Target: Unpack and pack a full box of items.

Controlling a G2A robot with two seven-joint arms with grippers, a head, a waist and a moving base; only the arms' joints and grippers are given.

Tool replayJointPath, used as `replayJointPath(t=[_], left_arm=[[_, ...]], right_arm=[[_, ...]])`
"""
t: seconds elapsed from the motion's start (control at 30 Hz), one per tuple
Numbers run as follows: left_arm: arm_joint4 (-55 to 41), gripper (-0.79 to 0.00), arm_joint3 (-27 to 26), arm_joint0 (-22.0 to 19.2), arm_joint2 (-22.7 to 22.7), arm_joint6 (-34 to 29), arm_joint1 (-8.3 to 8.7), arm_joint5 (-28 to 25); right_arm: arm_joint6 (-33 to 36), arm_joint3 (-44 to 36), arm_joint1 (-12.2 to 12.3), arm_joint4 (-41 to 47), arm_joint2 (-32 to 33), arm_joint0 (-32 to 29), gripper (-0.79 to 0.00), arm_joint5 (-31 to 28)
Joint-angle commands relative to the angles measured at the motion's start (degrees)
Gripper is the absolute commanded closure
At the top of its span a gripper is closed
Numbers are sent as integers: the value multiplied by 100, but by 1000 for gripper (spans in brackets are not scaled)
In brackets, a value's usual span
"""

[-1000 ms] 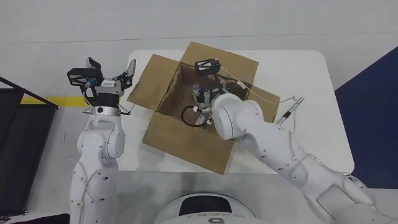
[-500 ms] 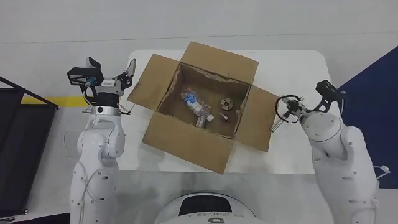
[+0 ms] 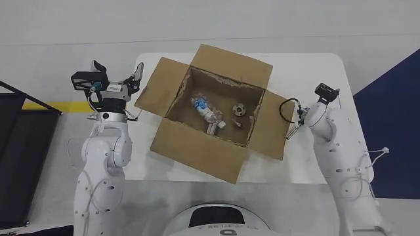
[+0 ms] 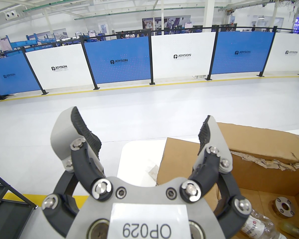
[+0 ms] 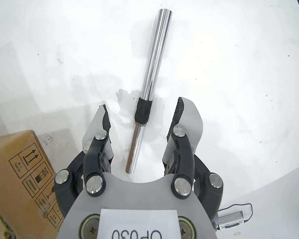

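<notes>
An open cardboard box stands in the middle of the white table. Inside it lie a clear plastic bottle, a round metal flange and a small item. A chrome rod with a black tape band lies on the table right of the box. My right gripper hangs open just above it, with one finger on either side of the taped part, and sits by the box's right flap. My left gripper is open and empty, off the table's left end.
In the left wrist view, the left gripper points out at the room, with the box, bottle and flange beside it. A box corner lies close to the right gripper. A dark rack stands left of the table.
My right arm has come out of the box and swung to the table's right side, then drawn in over the rod. The left arm has not moved.
</notes>
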Motion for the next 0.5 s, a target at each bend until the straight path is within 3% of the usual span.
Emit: replayJointPath(t=[0.0,0.47], left_arm=[[0,-785,0,0,0,0,0,0],[0,-785,0,0,0,0,0,0]], right_arm=[[122,284,-42,-55,51,163,-440,-119],[864,1261,-472,-1031,334,790,-225,-860]])
